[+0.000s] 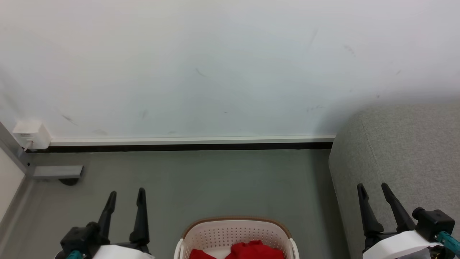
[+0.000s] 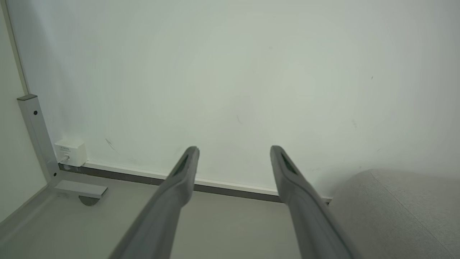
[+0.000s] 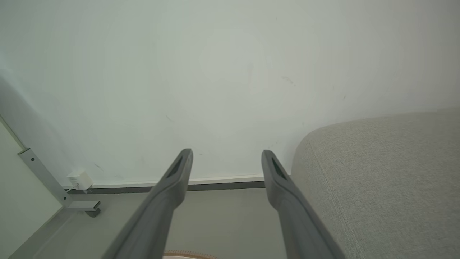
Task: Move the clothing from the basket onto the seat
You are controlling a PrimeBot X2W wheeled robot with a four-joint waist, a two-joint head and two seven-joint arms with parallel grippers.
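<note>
Head view: clothing point(image 1: 257, 249) in basket point(image 1: 235, 232), between left tool point(image 1: 127, 192) and right tool point(image 1: 372, 186), both spread.

A pale, faintly scuffed white wall point(image 1: 215, 72) met the smooth grey floor point(image 1: 215, 180) along a white-and-black skirting strip point(image 1: 187, 142). A small white plastic box point(image 1: 31, 133) sat in the left corner above a grey metal foot bracket point(image 1: 57, 172).

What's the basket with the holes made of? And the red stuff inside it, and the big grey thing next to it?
The basket looks like cream plastic: smooth, stiff walls with neat rows of small holes. The clothing looks like soft red fabric, since it bunches in folds. The seat seems covered in grey woven cloth, with a grainy texture and a seam.
</note>
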